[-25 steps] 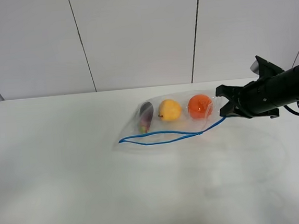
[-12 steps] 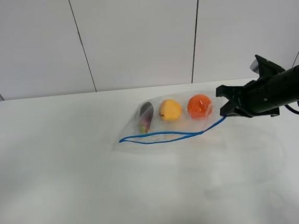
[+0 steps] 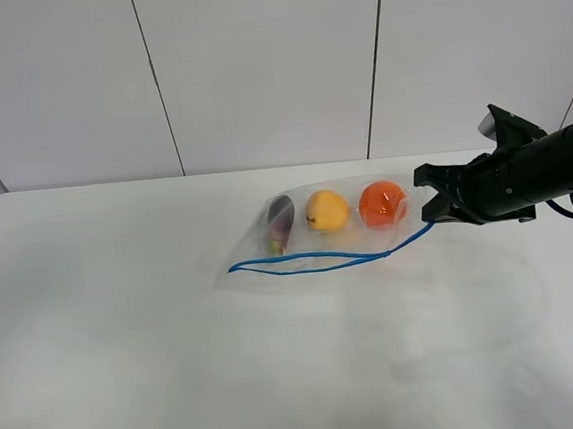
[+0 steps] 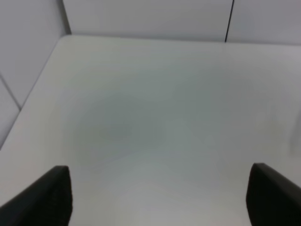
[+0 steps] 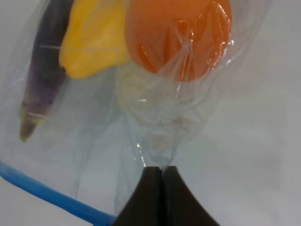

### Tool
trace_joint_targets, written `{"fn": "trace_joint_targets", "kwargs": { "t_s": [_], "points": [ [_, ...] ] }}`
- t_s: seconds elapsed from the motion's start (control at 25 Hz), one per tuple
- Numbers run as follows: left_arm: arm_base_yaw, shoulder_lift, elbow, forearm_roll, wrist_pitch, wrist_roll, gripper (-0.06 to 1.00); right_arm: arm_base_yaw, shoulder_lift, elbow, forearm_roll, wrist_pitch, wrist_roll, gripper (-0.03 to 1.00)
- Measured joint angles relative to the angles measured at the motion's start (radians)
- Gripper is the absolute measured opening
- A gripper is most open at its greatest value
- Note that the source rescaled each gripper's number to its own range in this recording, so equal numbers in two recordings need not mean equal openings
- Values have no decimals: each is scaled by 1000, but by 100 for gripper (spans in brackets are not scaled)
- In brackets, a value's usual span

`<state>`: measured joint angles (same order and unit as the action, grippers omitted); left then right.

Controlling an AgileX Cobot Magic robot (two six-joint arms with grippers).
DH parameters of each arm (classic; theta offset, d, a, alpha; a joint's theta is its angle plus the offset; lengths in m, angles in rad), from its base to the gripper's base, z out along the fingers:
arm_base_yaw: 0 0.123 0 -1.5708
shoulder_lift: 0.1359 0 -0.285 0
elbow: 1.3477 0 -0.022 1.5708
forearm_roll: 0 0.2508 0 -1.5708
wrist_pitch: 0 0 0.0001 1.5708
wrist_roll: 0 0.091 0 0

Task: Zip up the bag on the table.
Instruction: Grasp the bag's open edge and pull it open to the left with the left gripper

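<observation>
The clear bag [image 3: 341, 238] lies on the white table [image 3: 159, 366], right of centre, with its blue zipper strip [image 3: 311, 264] along the near edge, gaping in a loop. Inside show a purple eggplant [image 3: 280, 221], a yellow pear [image 3: 325, 210] and an orange [image 3: 383, 203]. My right gripper [image 3: 433, 208] is shut on the bag's plastic at its right end. In the right wrist view the closed fingertips [image 5: 162, 173] pinch the film below the orange [image 5: 178, 33], with the blue strip [image 5: 51, 197] beside them. My left gripper [image 4: 157, 197] is open over bare table [image 4: 155, 113], far from the bag.
A white panelled wall [image 3: 264, 66] stands behind the table's far edge. The left arm does not show in the exterior view. The table's left edge and a corner [image 4: 59, 42] show in the left wrist view.
</observation>
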<state>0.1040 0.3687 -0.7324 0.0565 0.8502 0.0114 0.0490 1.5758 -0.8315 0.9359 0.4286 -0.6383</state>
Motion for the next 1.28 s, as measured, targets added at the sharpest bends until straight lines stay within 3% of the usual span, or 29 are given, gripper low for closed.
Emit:
{"fn": "trace_joint_targets", "kwargs": {
  "t_s": [0.2, 0.44, 0.76, 0.88, 1.0, 1.28],
  "points": [
    [0, 259, -105, 0, -117, 3, 100, 0, 0, 0, 0, 0, -8, 0],
    [0, 480, -212, -2, -133, 4, 100, 0, 0, 0, 0, 0, -23, 0],
    [0, 534, -226, -49, -136, 22, 100, 0, 0, 0, 0, -4, -26, 0],
    [-36, 534, -226, -49, -136, 32, 100, 0, 0, 0, 0, -4, -26, 0],
    [-161, 534, -226, -49, -136, 70, 100, 0, 0, 0, 0, -4, -26, 0],
    [-625, 534, -226, -57, -136, 123, 100, 0, 0, 0, 0, -4, -26, 0]
  ]
}}
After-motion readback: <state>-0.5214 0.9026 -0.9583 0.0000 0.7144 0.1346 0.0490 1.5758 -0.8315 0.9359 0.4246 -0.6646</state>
